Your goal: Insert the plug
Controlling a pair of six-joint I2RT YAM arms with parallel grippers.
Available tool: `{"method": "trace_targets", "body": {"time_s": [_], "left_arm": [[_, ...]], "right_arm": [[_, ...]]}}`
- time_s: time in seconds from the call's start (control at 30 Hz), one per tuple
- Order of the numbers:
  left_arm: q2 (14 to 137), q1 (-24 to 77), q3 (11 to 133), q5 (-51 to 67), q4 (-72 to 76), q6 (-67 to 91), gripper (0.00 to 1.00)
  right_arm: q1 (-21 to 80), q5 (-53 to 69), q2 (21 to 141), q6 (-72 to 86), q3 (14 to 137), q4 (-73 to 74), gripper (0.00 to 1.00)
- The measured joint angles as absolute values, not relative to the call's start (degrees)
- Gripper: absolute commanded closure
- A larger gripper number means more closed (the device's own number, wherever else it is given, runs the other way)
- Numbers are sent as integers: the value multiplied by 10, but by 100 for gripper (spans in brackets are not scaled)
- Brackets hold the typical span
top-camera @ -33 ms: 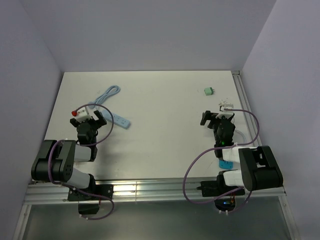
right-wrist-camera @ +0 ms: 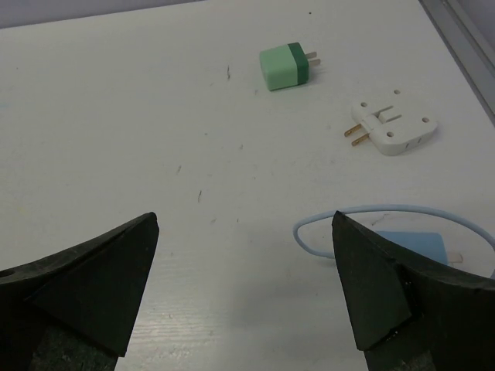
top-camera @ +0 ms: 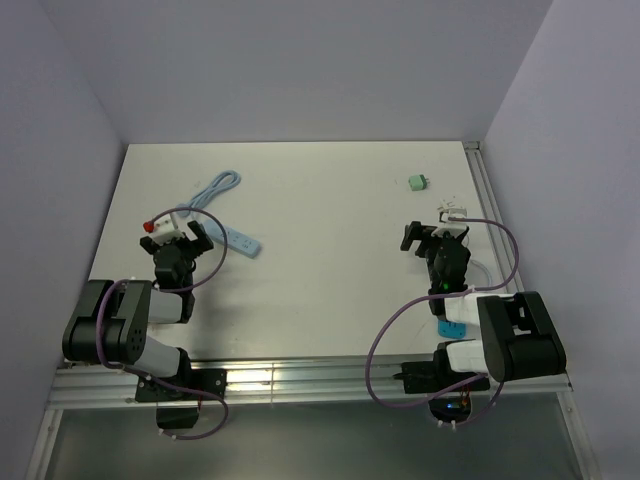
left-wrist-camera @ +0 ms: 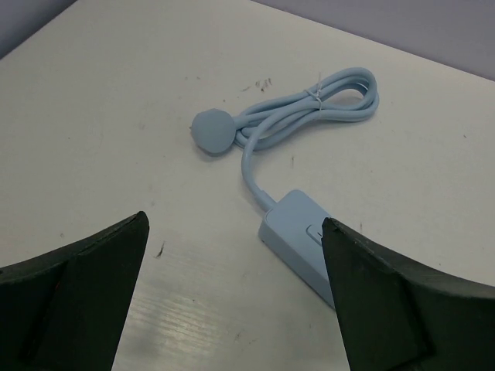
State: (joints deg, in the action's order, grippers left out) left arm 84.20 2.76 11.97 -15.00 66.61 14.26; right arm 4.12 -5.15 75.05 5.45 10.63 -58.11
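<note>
The right end effector (right-wrist-camera: 245, 220), wide open and empty, faces the green plug (right-wrist-camera: 285, 67) lying at twelve o'clock on the worktop (right-wrist-camera: 116, 116), likely its pickup target. The left end effector (left-wrist-camera: 232, 224), equally open, has the blue power strip (left-wrist-camera: 302, 243) at three o'clock, probably to steady it.

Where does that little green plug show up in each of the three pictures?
Top external: green plug, right of centre, upper half.
Left wrist: not in it.
Right wrist: upper middle.
Shared landmark: the white adapter lying near it in both those views.
</note>
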Motion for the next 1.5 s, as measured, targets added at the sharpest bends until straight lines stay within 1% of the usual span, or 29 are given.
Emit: {"method": "trace_targets", "body": {"time_s": [0.77, 0.9, 1.03, 1.13, 1.23, 1.3, 1.4, 1.5], "left_arm": [[842, 28, 120, -167, 676, 117, 1], [842, 28, 120, -167, 677, 117, 1], [842, 28, 120, -168, 678, 117, 0], [842, 27, 120, -168, 679, 117, 0], [840, 28, 120, -185, 680, 117, 1], [828, 36, 121, -211, 674, 113, 1], [778, 71, 143, -276, 603, 118, 0], [703, 100, 198, -329, 479, 168, 1]], "right_arm": [[41, -52, 750, 48, 106, -596, 0], [48, -94, 744, 48, 106, -592, 0], [83, -172, 702, 34, 134, -528, 0], [146, -250, 681, 12, 176, -489, 0], [194, -288, 660, 15, 193, -453, 0], [204, -301, 639, 33, 198, -416, 0], [205, -312, 609, 74, 216, -350, 0], [204, -306, 595, 111, 253, -286, 0]]}}
